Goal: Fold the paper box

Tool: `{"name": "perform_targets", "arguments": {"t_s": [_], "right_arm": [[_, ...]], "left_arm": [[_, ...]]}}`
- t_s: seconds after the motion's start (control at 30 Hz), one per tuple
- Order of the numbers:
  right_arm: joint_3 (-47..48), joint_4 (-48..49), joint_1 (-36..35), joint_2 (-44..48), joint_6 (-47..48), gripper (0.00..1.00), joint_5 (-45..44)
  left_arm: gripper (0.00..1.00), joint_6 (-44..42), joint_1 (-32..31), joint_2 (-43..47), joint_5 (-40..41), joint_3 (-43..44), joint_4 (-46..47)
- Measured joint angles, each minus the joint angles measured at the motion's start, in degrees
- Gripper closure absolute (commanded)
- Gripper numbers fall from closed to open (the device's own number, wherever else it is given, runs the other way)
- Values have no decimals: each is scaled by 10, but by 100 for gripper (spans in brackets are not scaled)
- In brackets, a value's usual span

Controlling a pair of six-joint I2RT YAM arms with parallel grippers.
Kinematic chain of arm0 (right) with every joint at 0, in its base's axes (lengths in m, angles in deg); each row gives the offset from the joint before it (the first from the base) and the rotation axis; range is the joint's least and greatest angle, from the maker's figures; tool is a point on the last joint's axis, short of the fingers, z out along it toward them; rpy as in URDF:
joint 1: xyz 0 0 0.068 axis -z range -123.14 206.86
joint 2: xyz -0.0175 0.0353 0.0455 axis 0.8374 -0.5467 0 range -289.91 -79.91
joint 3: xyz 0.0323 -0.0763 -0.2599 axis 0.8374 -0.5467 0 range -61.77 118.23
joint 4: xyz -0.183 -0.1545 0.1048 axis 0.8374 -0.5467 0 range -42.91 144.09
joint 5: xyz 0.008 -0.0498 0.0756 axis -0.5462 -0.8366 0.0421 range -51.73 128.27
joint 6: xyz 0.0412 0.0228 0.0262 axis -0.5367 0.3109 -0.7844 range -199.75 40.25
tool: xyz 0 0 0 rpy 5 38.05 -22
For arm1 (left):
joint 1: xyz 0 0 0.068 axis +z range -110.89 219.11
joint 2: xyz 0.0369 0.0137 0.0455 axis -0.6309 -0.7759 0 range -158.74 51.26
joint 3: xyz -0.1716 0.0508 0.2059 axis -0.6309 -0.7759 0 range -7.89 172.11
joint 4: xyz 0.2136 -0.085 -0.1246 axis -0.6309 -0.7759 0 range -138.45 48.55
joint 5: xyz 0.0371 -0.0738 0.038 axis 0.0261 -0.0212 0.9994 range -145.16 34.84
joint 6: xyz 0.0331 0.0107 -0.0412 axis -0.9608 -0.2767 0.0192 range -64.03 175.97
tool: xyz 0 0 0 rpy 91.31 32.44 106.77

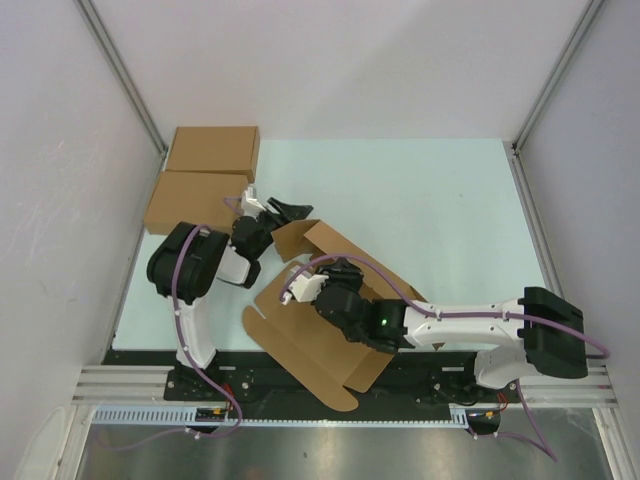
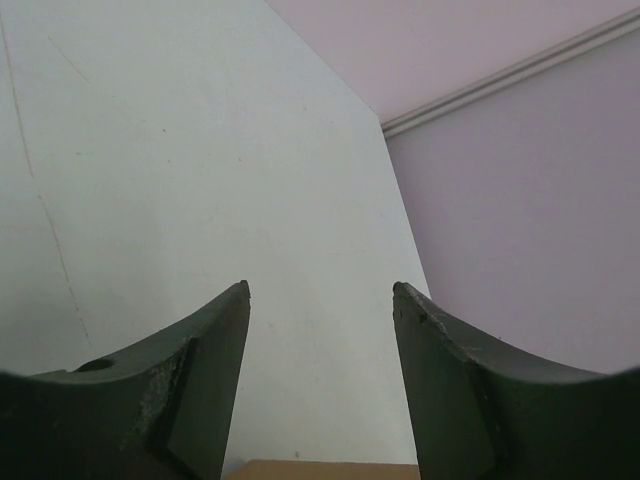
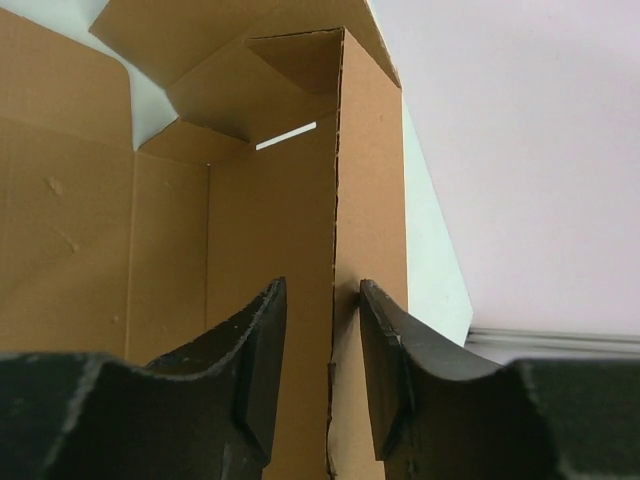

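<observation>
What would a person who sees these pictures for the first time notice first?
The large brown paper box, partly folded, lies at the near middle of the table. The right fingers stand open astride one upright wall of it; the left fingers are open and empty. Two flat made-up boxes sit far left.

Seen from above, the right arm (image 1: 450, 322) hides the middle of the paper box (image 1: 290, 350); the right wrist view cuts it off left and below. A brown strip (image 2: 320, 470) at the left wrist view's bottom edge is unidentifiable.
</observation>
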Motion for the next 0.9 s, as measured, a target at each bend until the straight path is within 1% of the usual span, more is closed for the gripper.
{"name": "perform_targets", "arguments": {"t_s": [0.03, 0.13, 0.23, 0.4, 0.6, 0.7, 0.77, 0.9], "right_arm": [[0, -2, 0, 1, -4, 55, 3], [0, -9, 5, 13, -20, 51, 14], [0, -14, 10, 34, -35, 48, 27], [9, -20, 14, 86, -65, 44, 50], [30, 2, 34, 166, -99, 41, 79], [41, 16, 69, 194, -125, 41, 94], [45, 22, 107, 208, -153, 41, 103], [51, 19, 231, 219, -228, 41, 118]], "left_arm": [[36, 1, 0, 0, -5, 0, 1], [36, 9, 0, -6, -30, 1, 9], [37, 24, 0, -23, -65, 12, 13], [38, 55, 0, -61, -126, 47, 14], [38, 66, -1, -64, -167, 54, 16], [39, 67, -2, -64, -180, 56, 16], [38, 67, -4, -64, -183, 57, 16], [39, 66, -5, -64, -192, 58, 16]]}}
